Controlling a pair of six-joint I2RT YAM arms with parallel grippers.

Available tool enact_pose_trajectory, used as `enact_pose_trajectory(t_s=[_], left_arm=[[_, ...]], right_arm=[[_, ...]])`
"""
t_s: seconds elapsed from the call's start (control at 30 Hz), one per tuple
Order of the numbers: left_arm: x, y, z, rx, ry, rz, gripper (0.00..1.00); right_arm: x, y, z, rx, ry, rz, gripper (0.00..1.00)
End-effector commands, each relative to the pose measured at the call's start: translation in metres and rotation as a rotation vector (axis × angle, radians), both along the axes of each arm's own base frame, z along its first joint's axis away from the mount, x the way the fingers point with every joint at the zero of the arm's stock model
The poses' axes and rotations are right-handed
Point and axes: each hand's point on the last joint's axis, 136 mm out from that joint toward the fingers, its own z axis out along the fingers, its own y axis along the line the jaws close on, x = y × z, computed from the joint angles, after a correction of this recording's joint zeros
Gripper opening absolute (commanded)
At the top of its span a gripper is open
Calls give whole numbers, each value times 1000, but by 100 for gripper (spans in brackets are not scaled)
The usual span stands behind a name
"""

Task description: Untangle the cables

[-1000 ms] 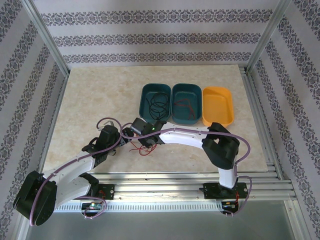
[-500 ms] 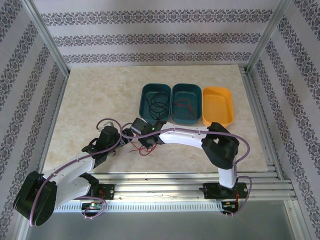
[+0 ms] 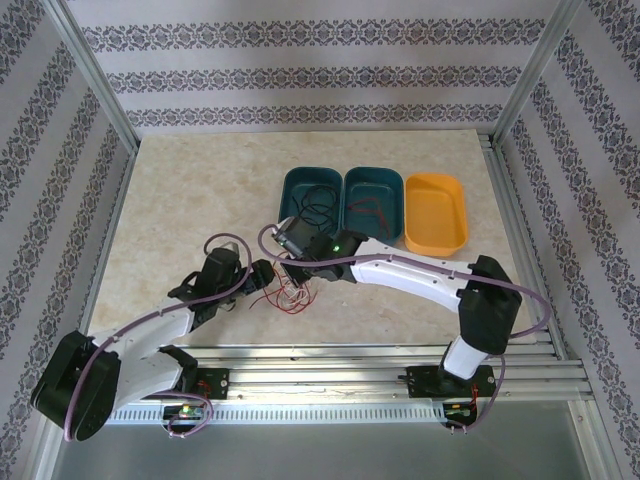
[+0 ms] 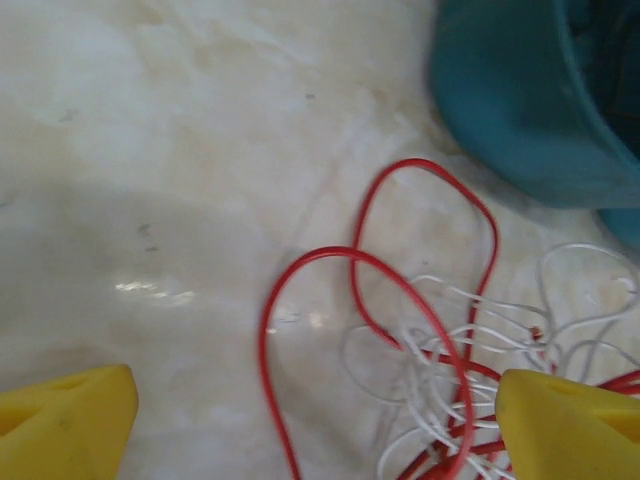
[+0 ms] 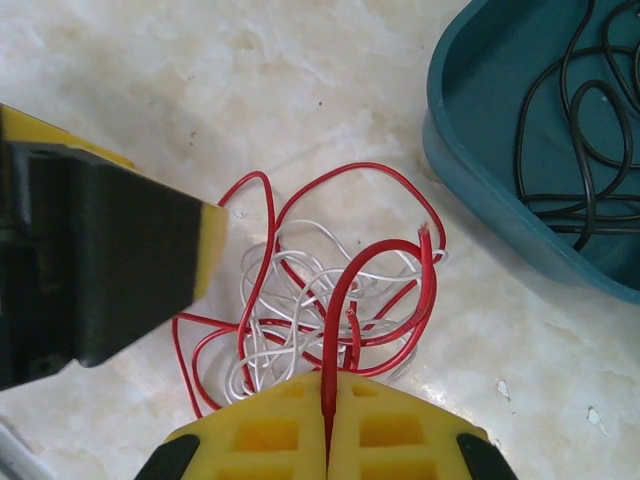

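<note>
A tangle of red and white cables [image 3: 290, 295] lies on the table in front of the bins. My right gripper [image 5: 328, 398] is shut on one red cable [image 5: 345, 300], which arches up out of the tangle [image 5: 290, 300]; seen from above, this gripper [image 3: 298, 270] hangs over the tangle. My left gripper [image 3: 258, 277] stands open at the tangle's left side. In the left wrist view its yellow fingertips [image 4: 65, 430] are wide apart, with a red loop [image 4: 300, 300] and white strands [image 4: 470, 350] lying between them, untouched.
A teal bin [image 3: 287, 212] holds a black cable [image 3: 316, 206]; the teal bin [image 3: 375, 238] beside it holds a red cable [image 3: 370, 212]. An orange bin [image 3: 436, 212] stands to their right. Metal rails run along the table's near edge.
My right gripper has shut on the red cable and risen, its elbow swinging right. The tangle has spread and its white strands now show. The left arm has barely moved.
</note>
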Motion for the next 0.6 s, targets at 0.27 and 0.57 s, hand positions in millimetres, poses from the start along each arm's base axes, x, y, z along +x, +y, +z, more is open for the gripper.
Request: enact_pose_trajectory(t_s=[0.27,0.57], left_arm=[[14,-42,7,-3,-35,-170,88],[11,-32,-15,30,29,-111,81]], right_arm=[[4,-2,58,257,23,-19,0],[5,-22,110,304,-99,-30,0]])
